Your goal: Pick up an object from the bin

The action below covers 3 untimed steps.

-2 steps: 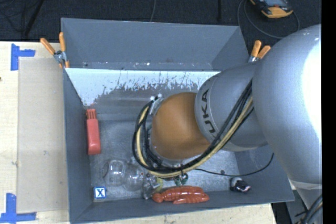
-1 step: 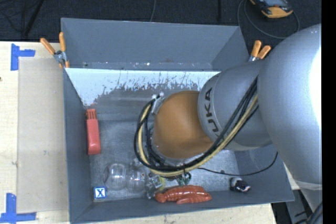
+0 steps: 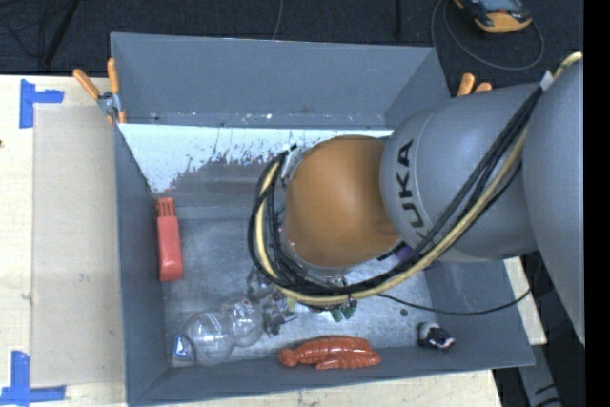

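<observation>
1. Lying on its side near the front-left corner of the bin (image 3: 276, 76), a clear, bulbous plastic thing (image 3: 212, 335), something like a small bottle or cup, is the object nearest the gripper (image 3: 270, 305). The gripper's tip sits at its right end, just beside it or touching; I cannot tell which.
2. The pincer's state cannot be told: the orange cover (image 3: 334, 200) and the looped cables (image 3: 259, 234) hide most of it from above, and nothing shows as held.
3. Just in front of the gripper, an orange-red lobster-like toy (image 3: 330, 354) lies along the front wall. A red brush (image 3: 170, 243) lies well apart on the left of the floor, and a small black-and-white thing (image 3: 435, 335) well apart to the right.
4. In my judgement the clear thing looks smooth and rounded, so a grip closing off-centre could squeeze it out or roll it into the corner.
5. The toy is near enough that a move drifting frontward could nudge or catch it instead, and the close front wall leaves little room for the wrist.
</observation>
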Each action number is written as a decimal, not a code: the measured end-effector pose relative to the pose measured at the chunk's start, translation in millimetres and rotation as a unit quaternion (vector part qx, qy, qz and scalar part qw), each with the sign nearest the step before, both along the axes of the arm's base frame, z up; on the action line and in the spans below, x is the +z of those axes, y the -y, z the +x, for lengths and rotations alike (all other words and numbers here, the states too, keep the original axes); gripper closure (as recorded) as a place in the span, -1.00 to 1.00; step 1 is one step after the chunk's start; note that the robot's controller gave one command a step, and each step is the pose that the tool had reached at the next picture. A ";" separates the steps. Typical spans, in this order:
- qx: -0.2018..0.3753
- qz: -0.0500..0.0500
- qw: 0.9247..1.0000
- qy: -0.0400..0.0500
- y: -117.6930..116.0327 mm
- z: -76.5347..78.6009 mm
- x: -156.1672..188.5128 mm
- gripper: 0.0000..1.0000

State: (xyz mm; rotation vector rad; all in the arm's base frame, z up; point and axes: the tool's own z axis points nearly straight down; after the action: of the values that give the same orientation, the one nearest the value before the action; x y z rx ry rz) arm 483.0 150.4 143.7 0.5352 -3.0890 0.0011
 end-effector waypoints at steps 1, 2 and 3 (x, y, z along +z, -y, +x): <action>0.001 0.002 1.000 0.005 6.3 3.6 31.6 1.00; 0.011 0.000 1.000 -0.001 9.4 -1.7 45.8 1.00; 0.008 0.001 1.000 0.000 10.3 0.8 104.9 1.00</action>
State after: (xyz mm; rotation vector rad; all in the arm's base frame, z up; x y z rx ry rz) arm 483.7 140.1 248.6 0.5609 -3.0854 -0.0002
